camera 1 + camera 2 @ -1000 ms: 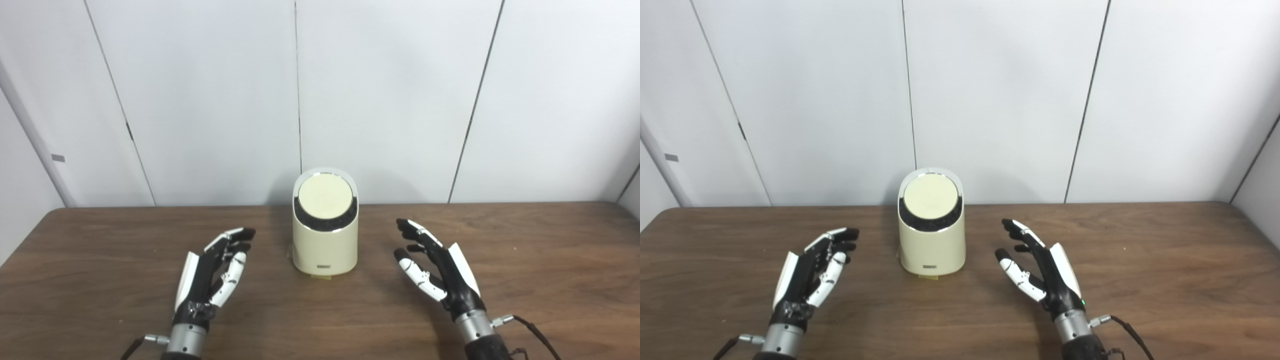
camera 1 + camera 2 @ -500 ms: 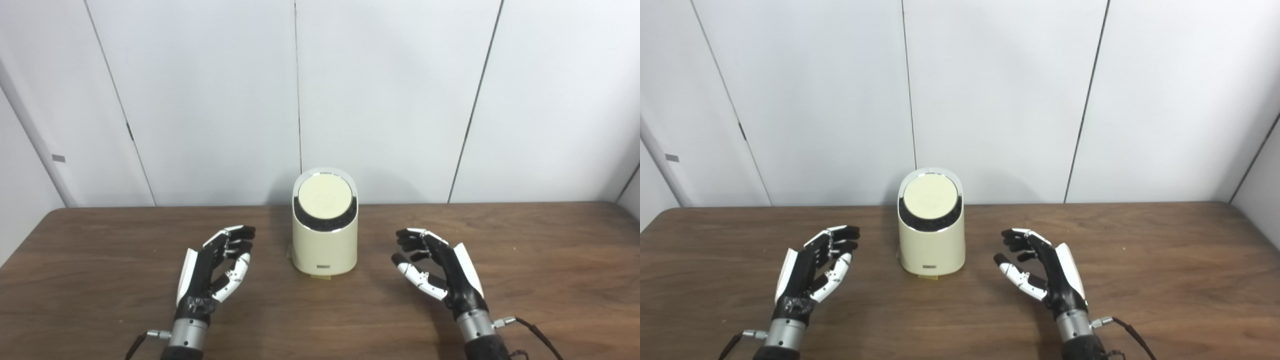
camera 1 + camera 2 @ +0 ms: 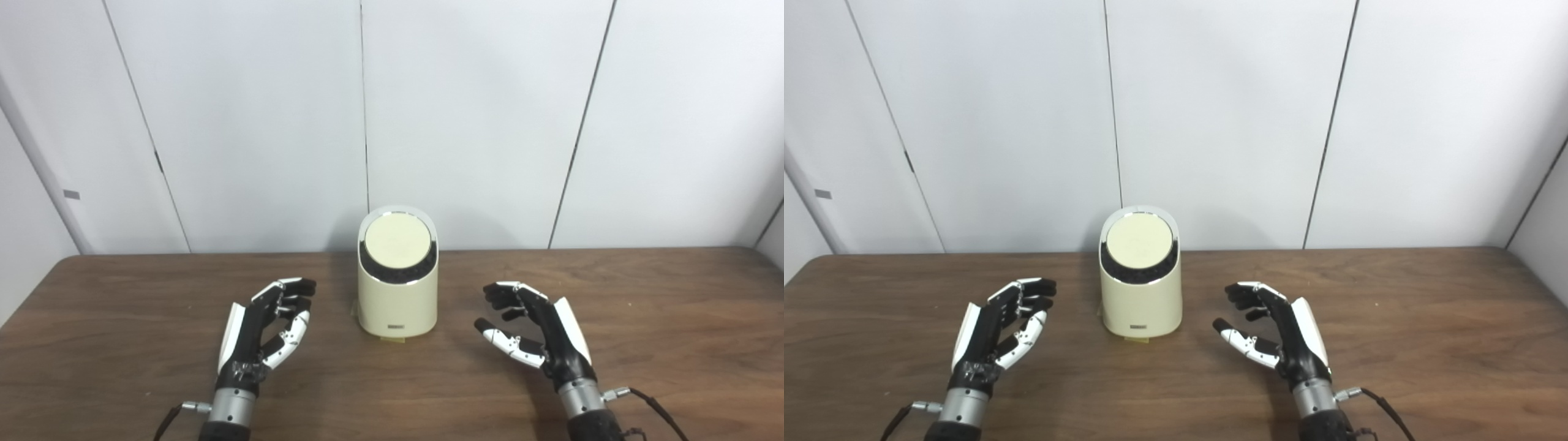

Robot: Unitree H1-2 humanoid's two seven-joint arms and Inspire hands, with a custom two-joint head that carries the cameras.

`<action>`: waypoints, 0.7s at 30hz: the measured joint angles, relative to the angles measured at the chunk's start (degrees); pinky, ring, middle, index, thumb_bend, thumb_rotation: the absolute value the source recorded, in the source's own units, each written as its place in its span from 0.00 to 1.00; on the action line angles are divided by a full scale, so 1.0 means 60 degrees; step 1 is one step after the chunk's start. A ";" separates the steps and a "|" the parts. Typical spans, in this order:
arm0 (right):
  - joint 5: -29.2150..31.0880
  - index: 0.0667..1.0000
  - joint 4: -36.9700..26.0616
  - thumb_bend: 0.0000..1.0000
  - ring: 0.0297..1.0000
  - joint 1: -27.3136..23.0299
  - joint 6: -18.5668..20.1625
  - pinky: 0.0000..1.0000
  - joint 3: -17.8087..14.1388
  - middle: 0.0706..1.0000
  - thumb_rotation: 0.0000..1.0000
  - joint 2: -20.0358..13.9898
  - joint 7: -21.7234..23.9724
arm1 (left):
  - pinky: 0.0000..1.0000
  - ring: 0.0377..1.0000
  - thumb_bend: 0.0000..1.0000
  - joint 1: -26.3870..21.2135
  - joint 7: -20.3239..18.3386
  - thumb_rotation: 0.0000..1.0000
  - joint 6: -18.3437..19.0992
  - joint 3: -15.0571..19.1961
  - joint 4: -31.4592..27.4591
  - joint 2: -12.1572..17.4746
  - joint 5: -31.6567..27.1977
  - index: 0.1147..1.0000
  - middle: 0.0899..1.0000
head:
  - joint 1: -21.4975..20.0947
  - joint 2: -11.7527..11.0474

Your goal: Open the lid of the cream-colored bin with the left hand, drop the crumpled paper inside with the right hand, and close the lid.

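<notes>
Bin (image 3: 398, 294) sits mid-bench, toward far edge, upright, cream body w/ round lid (image 3: 397, 239) tilted toward me. Lid looks seated flat in its dark ring, i.e. closed.

L hand (image 3: 264, 327) on near-left side of bin, palm turned inward, fingers (image 3: 297, 286) loosely curled but apart, grasping nothing. Well clear of bin wall, no contact.

R hand (image 3: 539, 331) on near-right side, mirror pose, fingers (image 3: 502, 293) half-curled, thumb out toward bin, also empty. No contact w/ bin either.

Crumpled paper: not visible anywhere on bench (image 3: 674, 318) or in either hand in both eye views. Can't say where it is. If it's already in the bin, I can't see that w/ lid down.

Step judgement: either very start (lid not yet opened) or very end (lid closed, hands backed off). Pics alone don't settle it; absent paper leans toward the end, but that's a guess.

Next move, if start: L hand needs to go up and in toward lid top, approach from left so R side stays free. Lid type unclear (press vs. flip), so contact point = judge on touch. Bin looks light and tall-ish; sideways push could slide or tip it, so press downward, not across.
</notes>
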 measured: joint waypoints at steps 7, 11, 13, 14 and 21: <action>0.0015 0.64 0.0018 0.36 0.67 -0.0012 0.0074 0.60 -0.0007 0.65 0.36 0.0005 0.0002 | 0.55 0.64 0.23 -0.0001 -0.0002 0.32 0.0021 -0.0014 -0.0001 0.0010 -0.0011 0.67 0.66 | 0.0015 0.0014; 0.0016 0.64 0.0018 0.35 0.67 -0.0012 0.0074 0.60 -0.0007 0.65 0.35 0.0007 0.0002 | 0.55 0.64 0.22 -0.0001 -0.0004 0.28 0.0007 -0.0028 0.0004 0.0020 -0.0027 0.67 0.66 | 0.0015 0.0015; 0.0026 0.64 0.0018 0.35 0.67 -0.0012 0.0074 0.60 -0.0007 0.65 0.35 0.0007 0.0003 | 0.55 0.64 0.23 -0.0003 -0.0002 0.32 0.0007 -0.0046 0.0005 0.0026 -0.0018 0.67 0.66 | 0.0015 0.0015; 0.0026 0.64 0.0017 0.35 0.67 -0.0012 0.0082 0.60 -0.0006 0.65 0.36 0.0007 0.0003 | 0.56 0.65 0.24 -0.0003 -0.0003 0.34 0.0010 -0.0048 0.0004 0.0026 -0.0017 0.67 0.66 | 0.0015 0.0015; 0.0035 0.64 0.0015 0.35 0.66 -0.0012 0.0215 0.60 -0.0003 0.65 0.34 0.0007 0.0008 | 0.53 0.62 0.23 -0.0004 0.0007 0.33 0.0014 -0.0075 0.0003 0.0032 0.0029 0.67 0.65 | 0.0015 0.0015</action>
